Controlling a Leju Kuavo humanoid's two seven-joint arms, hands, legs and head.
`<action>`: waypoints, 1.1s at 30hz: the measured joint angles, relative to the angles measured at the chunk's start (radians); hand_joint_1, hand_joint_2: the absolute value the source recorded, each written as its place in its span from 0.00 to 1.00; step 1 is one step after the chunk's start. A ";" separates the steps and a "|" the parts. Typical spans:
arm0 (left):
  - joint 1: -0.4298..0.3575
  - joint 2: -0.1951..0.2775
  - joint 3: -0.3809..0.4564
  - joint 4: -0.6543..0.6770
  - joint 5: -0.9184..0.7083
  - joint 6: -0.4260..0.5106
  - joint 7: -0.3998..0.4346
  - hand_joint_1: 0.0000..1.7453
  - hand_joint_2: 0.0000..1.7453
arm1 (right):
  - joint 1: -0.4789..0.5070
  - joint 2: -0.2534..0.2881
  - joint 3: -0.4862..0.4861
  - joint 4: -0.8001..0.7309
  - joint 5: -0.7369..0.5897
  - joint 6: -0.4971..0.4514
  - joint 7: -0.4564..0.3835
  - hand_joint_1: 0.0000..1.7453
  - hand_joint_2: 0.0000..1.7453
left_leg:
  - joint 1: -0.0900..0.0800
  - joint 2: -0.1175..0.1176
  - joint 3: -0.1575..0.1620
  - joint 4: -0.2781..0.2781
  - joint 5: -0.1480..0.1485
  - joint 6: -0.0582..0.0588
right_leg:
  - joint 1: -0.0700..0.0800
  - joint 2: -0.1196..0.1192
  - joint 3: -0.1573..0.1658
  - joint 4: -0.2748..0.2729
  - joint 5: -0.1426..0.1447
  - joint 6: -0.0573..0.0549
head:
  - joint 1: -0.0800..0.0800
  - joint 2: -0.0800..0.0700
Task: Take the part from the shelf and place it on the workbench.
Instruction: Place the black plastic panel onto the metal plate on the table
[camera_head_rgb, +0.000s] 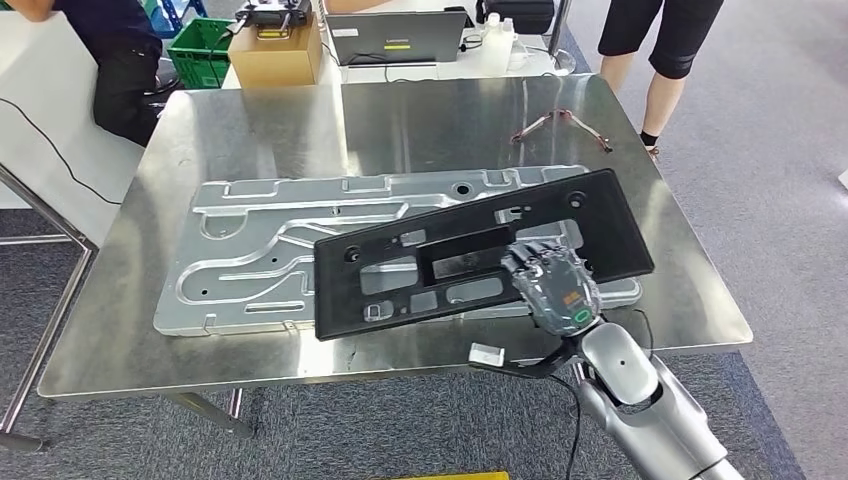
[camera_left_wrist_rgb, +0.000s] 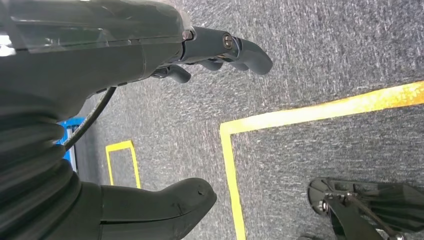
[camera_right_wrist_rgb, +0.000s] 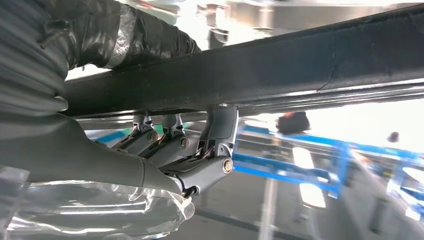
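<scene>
Head view: the black part (camera_head_rgb: 480, 255), a long flat plastic panel with cut-outs, is over the steel tabletop (camera_head_rgb: 300, 130), held in the air above a silver stamped sheet (camera_head_rgb: 250, 250). Its long axis runs slantwise, from the near left up to the far right. The right hand (camera_head_rgb: 550, 285) grips the near long edge toward the panel's right-hand end, so most of the panel's length extends leftward and away from the hand. The gripped end is not seated on the tabletop. 2 people stand beyond the far edge.

Left wrist view: the left hand (camera_left_wrist_rgb: 150, 100) hangs over grey carpet with yellow floor tape (camera_left_wrist_rgb: 227, 165). Its fingers are apart and it holds nothing. It is well away from the part.

Right wrist view: the right hand's fingers (camera_right_wrist_rgb: 220, 130) are hooked over the part's dark edge (camera_right_wrist_rgb: 300, 65), thumb side beneath, clamping it.

Judgement: the part is over the tabletop, so release falls to the right hand alone; the long unsupported leftward span is the relation to watch.
</scene>
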 joint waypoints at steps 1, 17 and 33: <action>0.001 0.001 0.000 0.000 0.001 0.000 0.000 0.00 1.00 | -0.019 0.006 0.033 -0.004 0.001 0.012 0.003 1.00 1.00 | 0.000 0.000 0.000 0.000 0.000 0.000 | 0.000 0.000 0.000 0.000 0.000 0.000 | 0.000 0.000; 0.026 0.014 0.000 0.000 0.014 0.006 -0.009 0.00 1.00 | -0.046 0.003 0.117 0.011 -0.063 -0.053 0.057 1.00 1.00 | 0.000 -0.003 -0.001 0.000 0.000 0.000 | -0.001 -0.002 -0.002 0.000 0.000 0.000 | 0.000 0.000; 0.026 0.014 0.000 0.000 0.014 0.006 -0.009 0.00 1.00 | -0.043 0.003 0.117 0.016 -0.063 -0.053 0.057 1.00 1.00 | 0.000 -0.002 -0.001 0.000 0.000 0.000 | -0.001 -0.002 -0.002 0.000 0.000 0.000 | 0.000 0.000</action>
